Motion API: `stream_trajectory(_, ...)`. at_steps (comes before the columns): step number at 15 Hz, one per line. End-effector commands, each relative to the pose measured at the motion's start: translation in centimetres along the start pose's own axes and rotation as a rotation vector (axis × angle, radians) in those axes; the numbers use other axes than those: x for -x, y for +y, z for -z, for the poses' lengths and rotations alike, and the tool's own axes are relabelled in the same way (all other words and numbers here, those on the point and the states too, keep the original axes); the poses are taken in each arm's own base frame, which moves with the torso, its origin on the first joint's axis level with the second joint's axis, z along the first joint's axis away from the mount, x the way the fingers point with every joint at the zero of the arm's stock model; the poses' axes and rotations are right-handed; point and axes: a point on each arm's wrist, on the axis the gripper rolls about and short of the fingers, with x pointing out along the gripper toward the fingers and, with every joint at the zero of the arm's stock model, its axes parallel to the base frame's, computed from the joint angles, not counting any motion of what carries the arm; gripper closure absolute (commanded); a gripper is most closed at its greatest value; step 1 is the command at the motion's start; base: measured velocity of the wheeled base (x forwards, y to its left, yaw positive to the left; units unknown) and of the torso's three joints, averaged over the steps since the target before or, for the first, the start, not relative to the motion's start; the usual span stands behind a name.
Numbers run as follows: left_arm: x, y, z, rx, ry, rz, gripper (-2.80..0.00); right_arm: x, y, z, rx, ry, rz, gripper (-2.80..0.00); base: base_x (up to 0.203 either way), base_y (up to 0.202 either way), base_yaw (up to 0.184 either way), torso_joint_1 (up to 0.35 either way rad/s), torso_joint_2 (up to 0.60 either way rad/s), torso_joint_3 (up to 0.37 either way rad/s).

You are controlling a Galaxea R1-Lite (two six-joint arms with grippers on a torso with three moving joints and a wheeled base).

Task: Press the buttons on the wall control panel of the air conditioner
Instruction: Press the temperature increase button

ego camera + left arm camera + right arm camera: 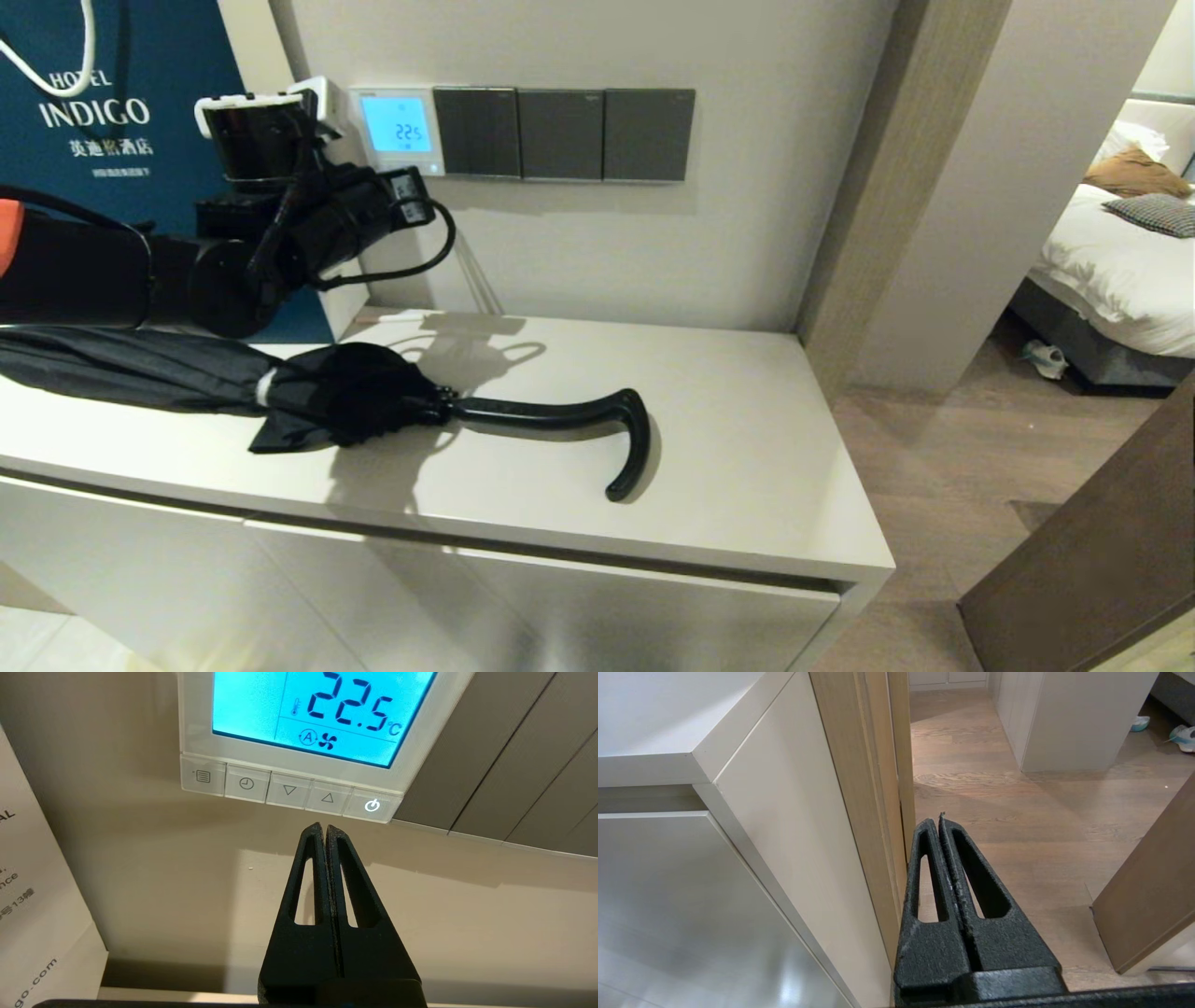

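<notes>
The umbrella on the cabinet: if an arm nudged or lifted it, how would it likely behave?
The umbrella lies flat, so tipping seems unlikely. Its black fabric looks loose and bunched near the handle, so that part would probably flop and shift. The curved handle looks rigid and smooth: likely the firmer grip, though it might swing the umbrella round if pushed.

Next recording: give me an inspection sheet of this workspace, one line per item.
Surface: white cabinet top below the wall.
Job's things: control panel on the wall, screen lit blue, showing 22.5; buttons in a row under the screen, power symbol lit.
Clutter: black folded umbrella lying on the cabinet; Hotel Indigo bag standing at the left.
Grippers: left gripper shut, tip just below the button row, contact not seen; right gripper shut, low beside the cabinet, over the floor.
Cables: black cable looping off the left arm.
Surroundings: dark switch plates right of the panel; bed through the doorway.
</notes>
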Motion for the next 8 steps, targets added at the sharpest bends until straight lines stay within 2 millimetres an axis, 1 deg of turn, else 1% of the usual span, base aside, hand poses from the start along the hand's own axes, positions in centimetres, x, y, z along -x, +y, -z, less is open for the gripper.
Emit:
stream_trajectory(1,-0.09,0.02,0.06,0.002,-0.002,0.0,0.0,-0.02,0.0,0.04,0.001,0.003,0.0,0.0,0.0,0.0,0.0,0.0,0.0,0.0)
stream_trajectory(8,-0.51,-0.13,-0.57,0.002,-0.017,0.001,0.0,-0.02,0.0,0.04,0.001,0.003,0.0,0.0,0.0,0.0,0.0,0.0,0.0,0.0)
